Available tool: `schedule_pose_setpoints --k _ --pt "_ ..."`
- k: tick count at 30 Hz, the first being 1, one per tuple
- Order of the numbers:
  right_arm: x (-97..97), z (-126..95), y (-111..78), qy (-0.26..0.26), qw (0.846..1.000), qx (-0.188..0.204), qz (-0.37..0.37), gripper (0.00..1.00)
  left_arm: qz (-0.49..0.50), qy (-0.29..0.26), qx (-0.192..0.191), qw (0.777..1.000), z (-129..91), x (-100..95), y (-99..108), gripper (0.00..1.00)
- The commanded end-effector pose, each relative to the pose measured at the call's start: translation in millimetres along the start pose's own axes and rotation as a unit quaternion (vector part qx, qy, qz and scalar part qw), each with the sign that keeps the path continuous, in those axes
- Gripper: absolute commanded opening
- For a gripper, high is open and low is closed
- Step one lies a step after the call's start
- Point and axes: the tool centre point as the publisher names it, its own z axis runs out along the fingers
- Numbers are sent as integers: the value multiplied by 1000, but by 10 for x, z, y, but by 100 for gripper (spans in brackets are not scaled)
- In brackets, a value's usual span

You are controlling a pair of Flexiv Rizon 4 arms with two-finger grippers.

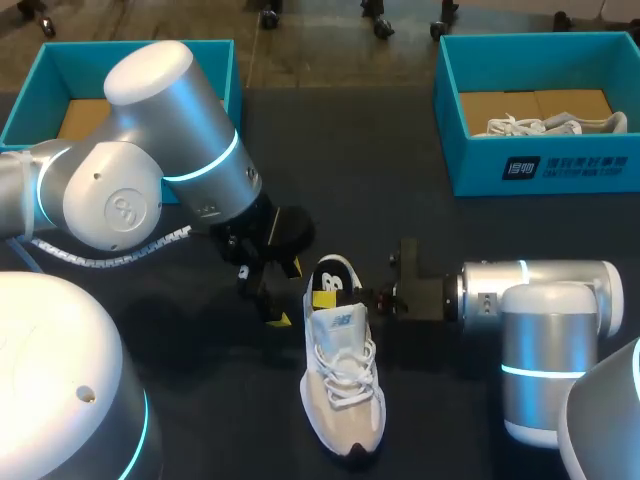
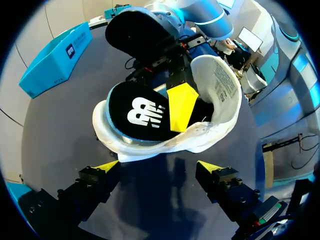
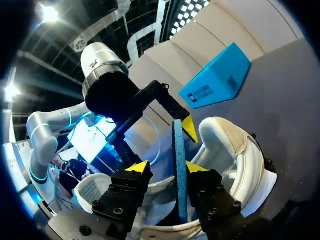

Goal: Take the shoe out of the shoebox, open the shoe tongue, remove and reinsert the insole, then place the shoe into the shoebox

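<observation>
finding the shoe (image 1: 345,400) toward the worktop's near edge, long axis running far to near, toe nearest, heel away. pinching the insole (image 2: 137,112), half out of the heel, edge-on with the right gripper (image 3: 165,167) from the right edge. holding the left gripper (image 2: 159,167) spread and empty just beside the heel, toward the left edge. probably reseating next: push down along the shoe's length, right arm nearer.

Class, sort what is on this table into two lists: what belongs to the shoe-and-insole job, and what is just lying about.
Job in hand: shoe; insole; left gripper; right gripper; left shoebox, probably, as no shoe shows in it.
Lying about: right shoebox; spare shoe inside it.
</observation>
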Motion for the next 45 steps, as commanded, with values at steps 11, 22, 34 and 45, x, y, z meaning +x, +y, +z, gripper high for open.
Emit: schedule_pose_setpoints --k 11,22,34,45 --pt "-95 -97 239 35 999 7 -6 0 0 -1 -1 1000 7 4 2 100" --pt "-284 7 -27 32 996 18 78 0 0 -1 -1 1000 7 4 2 100" --pt "-99 19 -216 22 993 28 110 4 0 -1 -1 1000 7 4 2 100" --pt "-16 -31 -26 7 996 46 70 39 0 -1 -1 1000 7 4 2 100"
